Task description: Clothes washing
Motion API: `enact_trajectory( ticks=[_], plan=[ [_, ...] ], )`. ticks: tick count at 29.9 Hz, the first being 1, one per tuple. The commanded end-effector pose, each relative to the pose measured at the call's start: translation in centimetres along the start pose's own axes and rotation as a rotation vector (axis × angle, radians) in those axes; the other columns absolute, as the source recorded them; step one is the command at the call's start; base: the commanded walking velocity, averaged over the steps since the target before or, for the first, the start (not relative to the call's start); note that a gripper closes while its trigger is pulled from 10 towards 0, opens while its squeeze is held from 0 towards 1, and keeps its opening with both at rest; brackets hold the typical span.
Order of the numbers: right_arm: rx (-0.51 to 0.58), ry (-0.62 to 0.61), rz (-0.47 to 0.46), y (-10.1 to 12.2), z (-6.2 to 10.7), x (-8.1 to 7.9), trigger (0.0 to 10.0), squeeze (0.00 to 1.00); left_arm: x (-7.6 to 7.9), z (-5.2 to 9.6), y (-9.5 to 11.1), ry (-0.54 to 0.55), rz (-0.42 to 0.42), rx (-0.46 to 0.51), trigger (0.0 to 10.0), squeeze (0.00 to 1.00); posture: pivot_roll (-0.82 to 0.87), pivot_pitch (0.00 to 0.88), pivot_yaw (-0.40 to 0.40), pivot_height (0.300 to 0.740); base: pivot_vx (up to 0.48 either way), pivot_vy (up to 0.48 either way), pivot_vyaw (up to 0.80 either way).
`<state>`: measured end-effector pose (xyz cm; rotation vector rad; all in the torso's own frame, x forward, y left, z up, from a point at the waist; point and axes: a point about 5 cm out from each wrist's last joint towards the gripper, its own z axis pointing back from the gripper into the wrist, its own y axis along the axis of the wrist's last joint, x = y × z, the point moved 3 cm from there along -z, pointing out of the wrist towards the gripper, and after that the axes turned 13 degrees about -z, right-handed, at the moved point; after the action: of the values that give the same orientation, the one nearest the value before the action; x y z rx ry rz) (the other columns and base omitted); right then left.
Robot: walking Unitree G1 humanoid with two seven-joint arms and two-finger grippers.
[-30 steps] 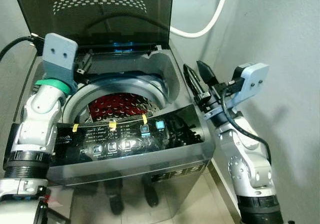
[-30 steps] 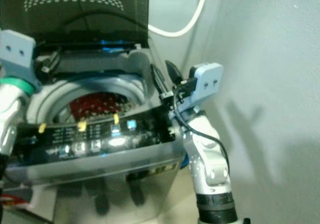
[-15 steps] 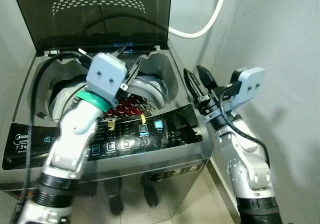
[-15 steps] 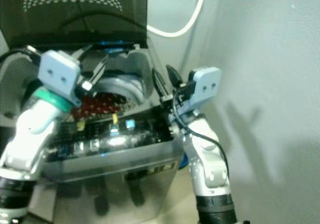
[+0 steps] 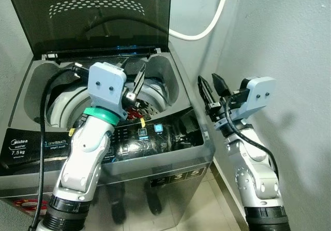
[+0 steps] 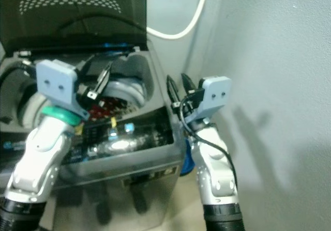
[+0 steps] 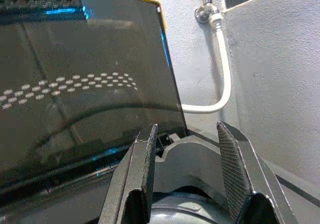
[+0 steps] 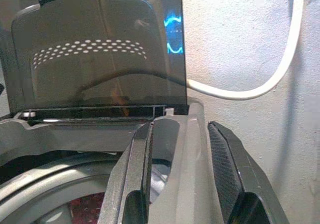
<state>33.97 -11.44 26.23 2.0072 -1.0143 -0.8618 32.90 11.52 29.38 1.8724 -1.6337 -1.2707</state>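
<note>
1. On the left, one top-loading washing machine [image 5: 31, 86] stands with its one dark lid [image 5: 98, 19] raised upright against the wall behind it. One red garment [image 5: 135, 107] lies inside the drum [image 5: 64, 99], partly hidden by the left arm.
2. The left gripper [image 5: 133, 78] hovers above the drum opening, toward the back right of the tub. Its two black fingers [image 7: 145, 171] are spread apart with nothing between them.
3. In front of the drum, the control panel [image 5: 145, 143] is lit. Two blue buttons glow on it, and two small yellow tags sit at its upper edge.
4. One white hose [image 5: 207, 27] curves along the wall behind the machine's right rear corner.
5. On the right, the right gripper [image 5: 211, 89] is raised just beside the machine's right edge, its two fingers [image 8: 222, 164] likewise parted and empty.
6. Judged from this, the load is in the drum and the step in hand is closing up. The next move likely calls for the left gripper to reach up to the lid's edge and pull it down, then press start on the panel.
</note>
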Motion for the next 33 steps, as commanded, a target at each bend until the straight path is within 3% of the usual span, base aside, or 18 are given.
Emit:
enact_trajectory(
  ticks=[1, 21, 33],
  plan=[
    [0.003, -0.025, 0.002, -0.09, 0.24, 0.59, 10.0, 0.00, -0.32, 0.28, -0.18, 0.017, 0.016, -0.020, 10.0, 0.00, -0.02, 0.077, 0.013, 0.740, 0.000, 0.000, 0.00],
    [-0.008, -0.025, 0.016, -0.60, 0.21, 0.66, 10.0, 0.00, -1.10, 0.34, -0.66, 0.046, 0.001, -0.053, 10.0, 0.00, -0.02, 0.071, 0.013, 0.740, 0.000, 0.000, 0.00],
    [-0.029, -0.031, 0.051, -0.97, 0.21, 0.79, 10.0, 0.00, -1.11, 0.25, -0.58, 0.048, -0.012, -0.055, 10.0, 0.00, -0.02, 0.076, 0.012, 0.740, -0.420, 0.000, 0.13]
  ],
)
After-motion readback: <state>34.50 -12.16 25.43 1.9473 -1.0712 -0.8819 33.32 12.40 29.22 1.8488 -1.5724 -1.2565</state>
